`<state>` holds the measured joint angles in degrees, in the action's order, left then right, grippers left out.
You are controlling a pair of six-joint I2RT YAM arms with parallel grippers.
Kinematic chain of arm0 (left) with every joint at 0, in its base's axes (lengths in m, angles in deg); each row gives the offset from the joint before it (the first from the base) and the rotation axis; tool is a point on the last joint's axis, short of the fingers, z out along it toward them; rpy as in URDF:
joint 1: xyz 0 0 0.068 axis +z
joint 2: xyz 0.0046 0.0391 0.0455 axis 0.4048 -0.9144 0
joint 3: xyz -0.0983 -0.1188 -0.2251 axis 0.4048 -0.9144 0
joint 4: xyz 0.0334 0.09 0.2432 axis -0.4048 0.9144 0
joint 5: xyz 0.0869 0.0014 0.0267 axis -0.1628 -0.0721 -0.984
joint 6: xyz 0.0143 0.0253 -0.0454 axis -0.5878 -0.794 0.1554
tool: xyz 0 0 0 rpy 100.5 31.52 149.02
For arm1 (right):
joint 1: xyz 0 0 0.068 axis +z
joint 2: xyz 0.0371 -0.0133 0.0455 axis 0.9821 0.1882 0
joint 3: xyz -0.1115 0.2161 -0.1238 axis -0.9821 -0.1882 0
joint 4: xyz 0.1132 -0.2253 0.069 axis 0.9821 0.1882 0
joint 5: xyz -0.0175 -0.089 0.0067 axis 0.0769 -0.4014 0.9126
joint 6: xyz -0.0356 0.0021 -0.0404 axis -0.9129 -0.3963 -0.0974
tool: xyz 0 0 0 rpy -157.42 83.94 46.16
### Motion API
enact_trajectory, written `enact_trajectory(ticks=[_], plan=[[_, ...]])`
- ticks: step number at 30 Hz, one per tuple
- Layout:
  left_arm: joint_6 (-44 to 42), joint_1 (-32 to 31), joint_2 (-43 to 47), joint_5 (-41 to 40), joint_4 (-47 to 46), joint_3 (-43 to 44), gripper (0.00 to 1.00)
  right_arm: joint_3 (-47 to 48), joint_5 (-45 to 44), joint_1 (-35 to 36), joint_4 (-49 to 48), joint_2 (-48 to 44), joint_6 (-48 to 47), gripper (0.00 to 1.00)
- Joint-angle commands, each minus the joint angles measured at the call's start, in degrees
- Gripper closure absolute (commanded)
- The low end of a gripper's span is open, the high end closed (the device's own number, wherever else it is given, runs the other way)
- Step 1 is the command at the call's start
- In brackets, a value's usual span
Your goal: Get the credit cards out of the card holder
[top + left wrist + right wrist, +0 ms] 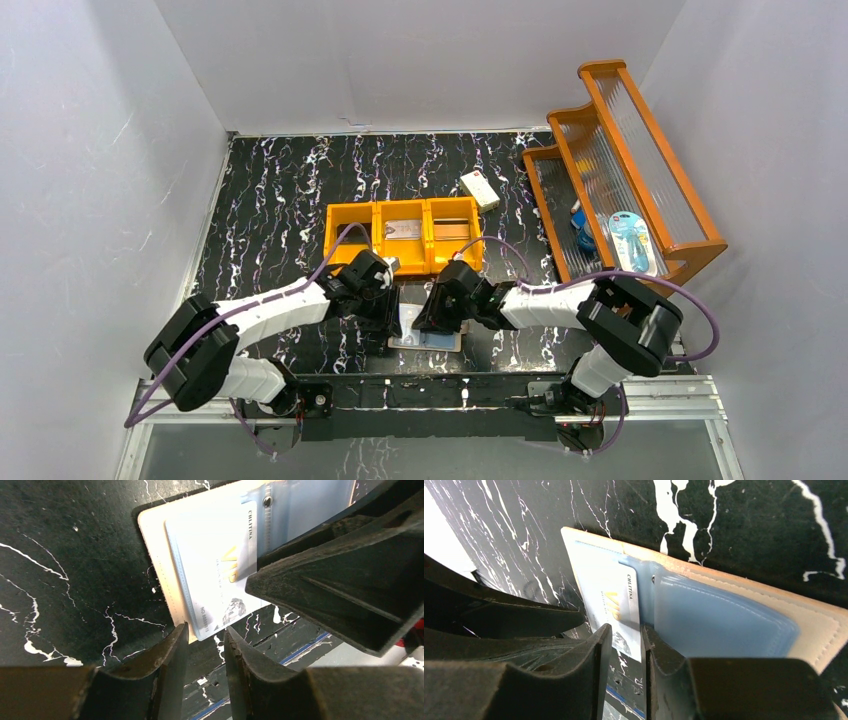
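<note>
Holder (428,341) lies open and flat on the black marbled table (270,200), low in the middle of the top view, between the two arms and just below the orange bin (403,236); a peach rim shows around its pale blue glossy pockets; one card (215,565), pale with gold lettering and small print along its edges, sticks partway out of a pocket on one panel, its free end toward the holder's fold and still over the holder, the rest under the clear pocket; the left gripper (206,628) sits low at the card's outer corner, fingers a narrow gap apart, the corner showing right at their tips; whether they touch it cannot be told; the right gripper (626,630) comes in from the other side, fingers likewise narrow, the card's edge showing in the gap and bare table seen through below it; contact there cannot be told either; in the left wrist view one right finger (325,590) fills the right of the frame, its tip over the card's edge near the holder's fold; the two grippers are just beside each other above the holder; the bin has three compartments, with something flat in the middle and right ones; a white box (480,190) lies up and right of the bin; an orange rack (640,150) stands at the right edge, small packs on its lower shelf.
</note>
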<state>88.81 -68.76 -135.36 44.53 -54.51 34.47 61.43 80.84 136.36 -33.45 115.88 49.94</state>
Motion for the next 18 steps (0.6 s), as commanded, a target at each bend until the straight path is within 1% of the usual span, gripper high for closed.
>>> enact_trajectory(ticks=[1,6,12,15,16,18], plan=[[-1.2,-0.3,0.9,-1.2,2.0,2.1,0.69,-0.7,0.2,0.0,-2.4,1.7,0.2,0.65],[-1.9,-0.7,-3.6,0.2,1.5,2.5,0.73,-1.1,0.1,0.0,-2.7,1.3,0.7,0.66],[-2.2,-1.2,-5.1,0.8,0.7,1.9,0.76,-2.5,0.5,0.0,-5.0,0.8,2.0,0.65],[-1.9,-1.5,-5.1,0.8,0.3,1.3,0.79,-3.9,1.8,-0.1,-9.7,0.3,2.6,0.67],[-1.8,-1.6,-5.1,0.8,0.1,1.2,0.80,-4.4,2.2,-0.1,-11.3,0.2,2.9,0.70],[-1.6,-1.8,-5.2,0.8,0.1,0.9,0.81,-5.5,2.6,-0.1,-14.1,-0.3,3.4,0.75]])
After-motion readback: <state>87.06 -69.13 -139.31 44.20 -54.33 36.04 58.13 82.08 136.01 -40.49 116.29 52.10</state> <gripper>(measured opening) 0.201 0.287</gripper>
